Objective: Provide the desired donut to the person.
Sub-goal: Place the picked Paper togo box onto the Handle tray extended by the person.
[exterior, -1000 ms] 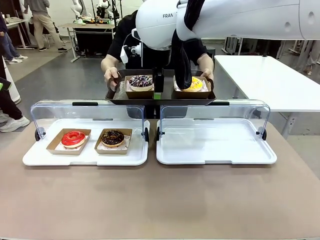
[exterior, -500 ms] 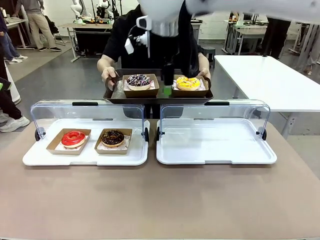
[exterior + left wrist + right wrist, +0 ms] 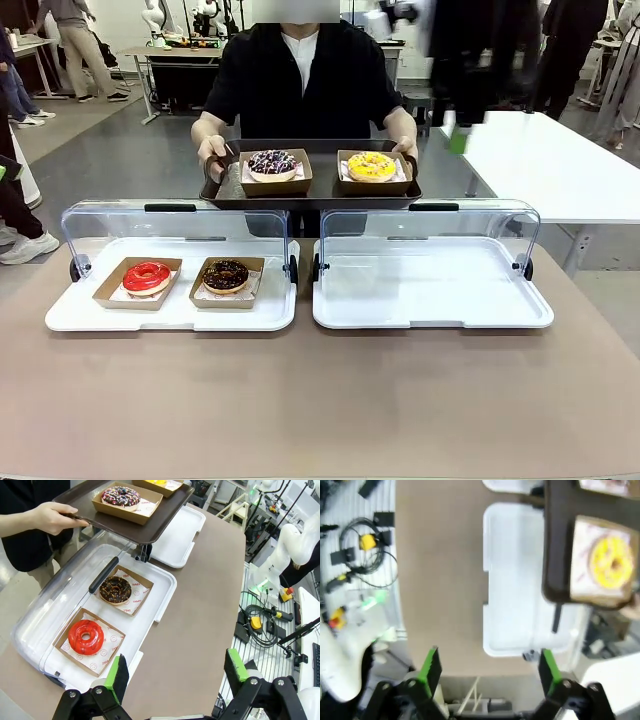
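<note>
The person (image 3: 300,80) in a black top stands across the table holding a dark tray (image 3: 310,190) with both hands. Two boxed donuts rest on it: a sprinkled chocolate one (image 3: 272,163) and a yellow one (image 3: 372,165). A red donut (image 3: 147,277) and a chocolate donut (image 3: 225,275) sit in boxes on the left white tray (image 3: 170,315). High over the table, my right gripper (image 3: 489,672) is open and holds nothing, and the yellow donut (image 3: 610,562) lies to its left. My left gripper (image 3: 177,672) is open and empty above the table's left end, well away from the red donut (image 3: 86,636).
The right white tray (image 3: 430,290) holds nothing, and its clear lid (image 3: 430,225) is swung back, like the left tray's lid. A blurred green pad (image 3: 458,140) of the moving right arm shows at the upper right. A white table (image 3: 540,160) stands behind, with bystanders far off.
My right arm rose off the person's tray and swung up and to the right, leaving the yellow donut in its box there. The person's tray shifted slightly.
</note>
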Available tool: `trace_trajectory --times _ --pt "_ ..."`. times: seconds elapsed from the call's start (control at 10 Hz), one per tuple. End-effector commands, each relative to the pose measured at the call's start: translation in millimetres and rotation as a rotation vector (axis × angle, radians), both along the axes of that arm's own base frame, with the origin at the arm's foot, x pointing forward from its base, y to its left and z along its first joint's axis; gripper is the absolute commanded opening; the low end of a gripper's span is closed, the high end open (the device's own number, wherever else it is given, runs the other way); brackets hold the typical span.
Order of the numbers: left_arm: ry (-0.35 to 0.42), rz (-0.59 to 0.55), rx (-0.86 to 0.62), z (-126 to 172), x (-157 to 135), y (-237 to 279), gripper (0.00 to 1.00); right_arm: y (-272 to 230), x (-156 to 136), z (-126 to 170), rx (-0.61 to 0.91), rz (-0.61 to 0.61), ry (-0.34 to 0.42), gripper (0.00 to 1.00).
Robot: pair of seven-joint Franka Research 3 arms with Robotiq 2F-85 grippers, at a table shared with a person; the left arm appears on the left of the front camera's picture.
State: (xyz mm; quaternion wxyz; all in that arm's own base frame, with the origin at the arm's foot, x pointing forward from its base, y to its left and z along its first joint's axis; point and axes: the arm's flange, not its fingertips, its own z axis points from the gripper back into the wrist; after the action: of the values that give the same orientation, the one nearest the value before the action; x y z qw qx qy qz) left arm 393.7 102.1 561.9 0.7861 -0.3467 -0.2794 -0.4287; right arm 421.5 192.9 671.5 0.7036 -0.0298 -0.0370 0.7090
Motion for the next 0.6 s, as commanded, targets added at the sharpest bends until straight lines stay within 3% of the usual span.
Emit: trace_trajectory --times 0.0,0.5 --pt "0.007 0.009 -0.018 2.9 -0.3 -1.2 1.00 -47.1 -6.2 -33.1 0.034 -0.039 -0.060 1.00" --pt "0.007 0.009 -0.018 2.9 -0.3 -1.2 1.00 -139.6 6.8 -75.1 0.095 -0.109 -0.042 1.00"
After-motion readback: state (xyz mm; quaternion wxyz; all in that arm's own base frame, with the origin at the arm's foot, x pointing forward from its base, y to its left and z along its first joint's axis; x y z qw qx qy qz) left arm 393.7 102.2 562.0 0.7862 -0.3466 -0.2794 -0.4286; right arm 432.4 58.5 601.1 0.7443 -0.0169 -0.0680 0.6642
